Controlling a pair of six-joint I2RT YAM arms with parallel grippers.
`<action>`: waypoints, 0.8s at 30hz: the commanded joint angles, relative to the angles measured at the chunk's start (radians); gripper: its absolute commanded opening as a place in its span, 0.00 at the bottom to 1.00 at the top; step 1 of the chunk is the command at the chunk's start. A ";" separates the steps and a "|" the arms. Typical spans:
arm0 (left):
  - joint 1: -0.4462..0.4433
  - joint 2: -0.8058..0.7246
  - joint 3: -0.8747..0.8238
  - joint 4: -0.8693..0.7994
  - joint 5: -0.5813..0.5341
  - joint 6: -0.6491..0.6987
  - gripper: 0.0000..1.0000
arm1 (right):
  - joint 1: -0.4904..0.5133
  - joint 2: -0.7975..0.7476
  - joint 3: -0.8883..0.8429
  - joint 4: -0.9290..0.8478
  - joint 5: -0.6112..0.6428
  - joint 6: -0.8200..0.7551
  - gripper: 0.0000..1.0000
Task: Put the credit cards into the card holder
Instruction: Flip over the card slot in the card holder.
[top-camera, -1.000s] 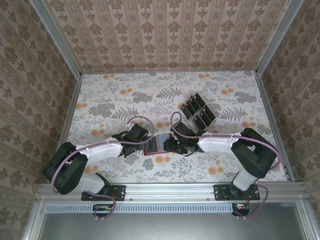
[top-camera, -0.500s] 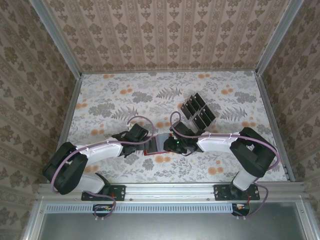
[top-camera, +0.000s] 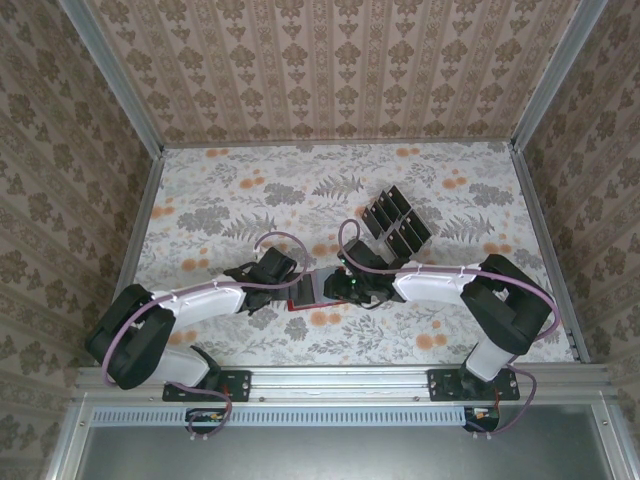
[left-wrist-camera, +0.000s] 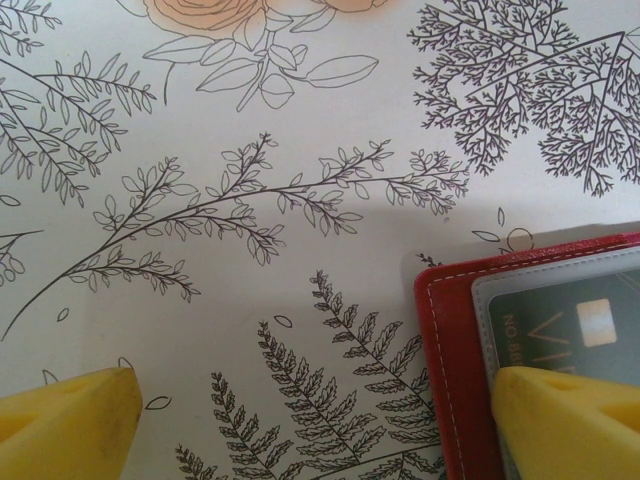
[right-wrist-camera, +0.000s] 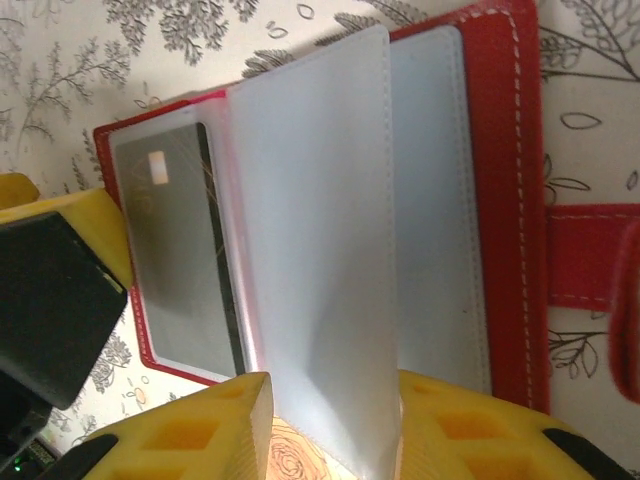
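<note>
Arms from both sides meet low in the centre of the overhead view, above the small red leather-like folding card holder (top-camera: 303, 293) on the flower-printed table cover (top-camera: 220, 200). The left gripper (top-camera: 292, 282) and right gripper (top-camera: 338, 288) hide most of it, and how their jaws stand is too small to read here. Small black rectangular credit cards (top-camera: 388, 212) stand in a clear plastic tiered rack (top-camera: 405, 232) up and right of centre, well apart from the holder.

In the left wrist view, yellow fingertips (left-wrist-camera: 65, 425) sit wide apart in the bottom corners, grasping nothing. The one at lower right rests on the holder's clear pocket, where a dark card (left-wrist-camera: 570, 325) lies inside, cut off by the frame.

The right wrist view shows the holder lying open, with its red snap tab (right-wrist-camera: 590, 240) at the right edge. A clear pocket leaf (right-wrist-camera: 315, 250) rises in the gap between spread yellow fingers (right-wrist-camera: 190, 435). Its lower edge is cut off, so no grip on it can be made out.
</note>
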 joint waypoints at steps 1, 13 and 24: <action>0.000 -0.038 -0.014 0.007 -0.022 0.017 0.99 | 0.011 -0.020 0.040 -0.035 -0.014 0.001 0.37; 0.004 -0.215 -0.039 -0.074 -0.115 -0.023 0.99 | 0.056 0.081 0.166 -0.055 -0.048 -0.028 0.47; 0.005 -0.380 -0.073 -0.157 -0.170 -0.069 0.99 | 0.117 0.246 0.305 -0.059 -0.092 -0.019 0.49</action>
